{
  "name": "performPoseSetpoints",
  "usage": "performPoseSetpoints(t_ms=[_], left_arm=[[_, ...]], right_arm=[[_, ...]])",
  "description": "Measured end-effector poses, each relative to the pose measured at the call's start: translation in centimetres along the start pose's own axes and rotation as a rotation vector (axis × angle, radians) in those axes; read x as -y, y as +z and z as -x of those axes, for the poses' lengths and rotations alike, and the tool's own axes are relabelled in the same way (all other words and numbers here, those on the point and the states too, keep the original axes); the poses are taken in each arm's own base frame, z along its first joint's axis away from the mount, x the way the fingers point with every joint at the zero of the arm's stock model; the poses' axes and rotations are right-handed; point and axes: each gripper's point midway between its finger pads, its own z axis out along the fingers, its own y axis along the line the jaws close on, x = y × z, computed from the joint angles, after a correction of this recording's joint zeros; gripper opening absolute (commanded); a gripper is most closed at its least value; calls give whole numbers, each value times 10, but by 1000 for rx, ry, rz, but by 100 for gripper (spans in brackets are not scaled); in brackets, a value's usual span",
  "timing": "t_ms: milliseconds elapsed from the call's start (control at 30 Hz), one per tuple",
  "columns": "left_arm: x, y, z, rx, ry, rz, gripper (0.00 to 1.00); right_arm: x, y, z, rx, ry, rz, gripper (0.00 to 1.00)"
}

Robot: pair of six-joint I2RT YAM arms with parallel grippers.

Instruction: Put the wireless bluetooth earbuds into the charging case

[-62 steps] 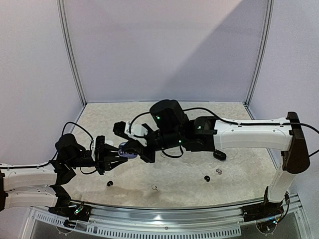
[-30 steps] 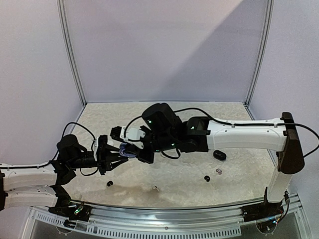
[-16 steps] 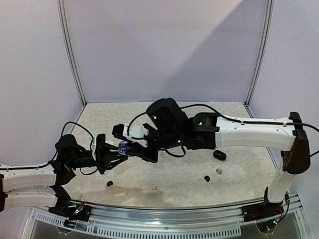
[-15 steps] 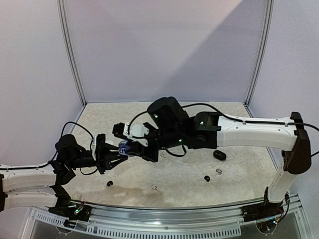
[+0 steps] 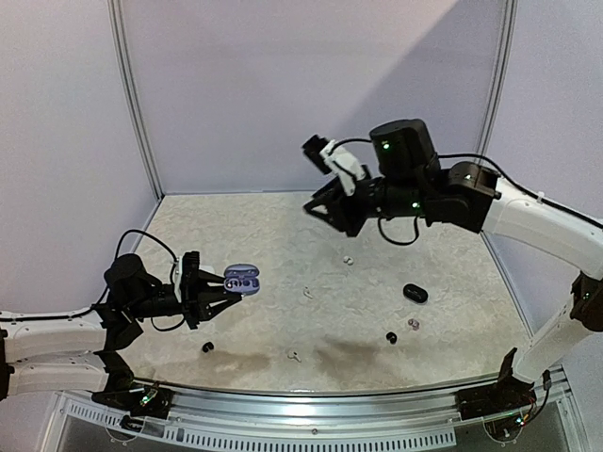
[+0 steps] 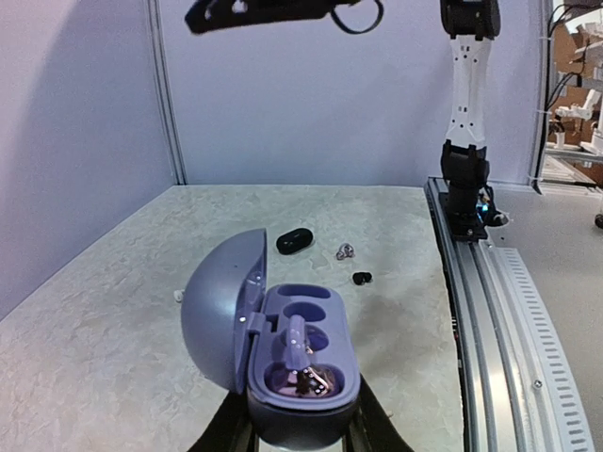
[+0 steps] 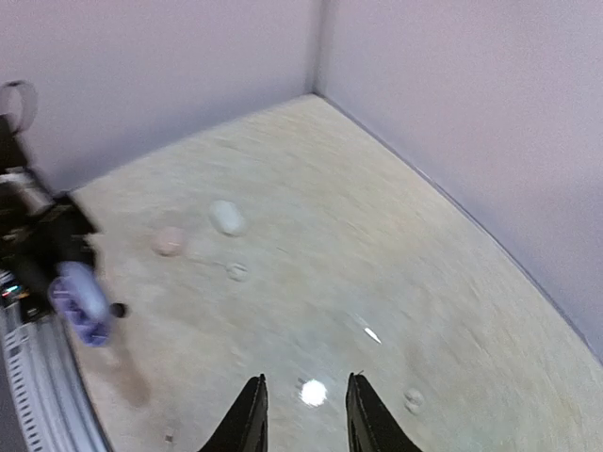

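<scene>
So, left gripper (image 5: 224, 287): my jaws are pinched tight on the bottom of the purple charging case (image 6: 297, 363). I hold it up off the table (image 5: 452, 235).
Purple charging case: the lid is open. In my left wrist view it stands up on the left side of the case.
Lilac bud (image 6: 295, 341): it sits inside the purple charging case, in the pocket closest to my left fingers.
Right gripper (image 5: 318, 205): it is up high, far to the right of the purple charging case and further back, near the back wall (image 5: 311, 94). These jaws are a little way apart and there is nothing between them.
White buds: one white bud (image 5: 307, 293) lies on the table near the purple charging case, on its right. Another white bud (image 5: 348, 260) is further right and further back. A white bud with a stem (image 5: 293, 356) is to the right of the case and closer to my bases.
Black buds: one black bud (image 5: 208, 347) lies closer to my bases than the purple charging case, a bit to its left. The other black bud (image 5: 391, 337) is well off to its right.
Greyish bud (image 5: 412, 324): it is also well to the right of the purple charging case, near that second black bud.
Black case (image 5: 415, 293): it is shut and lies on the table, far to the right of the purple charging case.
</scene>
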Motion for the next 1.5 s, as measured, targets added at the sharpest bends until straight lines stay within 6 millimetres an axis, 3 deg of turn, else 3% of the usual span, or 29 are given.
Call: performPoseSetpoints(t_ms=[100, 133, 200, 300, 400, 533, 733, 933, 1500], left_arm=[[-1, 0, 0, -1, -3, 7, 0], [-1, 0, 0, -1, -3, 8, 0], [-2, 0, 0, -1, -4, 10, 0], [-2, 0, 0, -1, -4, 11, 0], [-2, 0, 0, -2, -4, 14, 0], [-2, 0, 0, -1, -3, 14, 0], [-2, -1, 2, 5, 2, 14, 0], [-1, -2, 5, 13, 9, 15, 0], [-1, -2, 5, 14, 15, 15, 0]], right_arm=[[80, -19, -42, -136, 196, -259, 33], [99, -25, -65, -201, 258, -336, 34], [119, -37, -119, -350, 350, -448, 34], [118, -56, -204, -602, 435, -536, 34], [105, -78, -268, -805, 488, -570, 34], [88, -98, -318, -987, 543, -573, 36], [72, -94, -352, -1118, 570, -522, 35], [67, -84, -364, -1156, 562, -478, 25], [62, -75, -379, -1197, 553, -440, 11]])
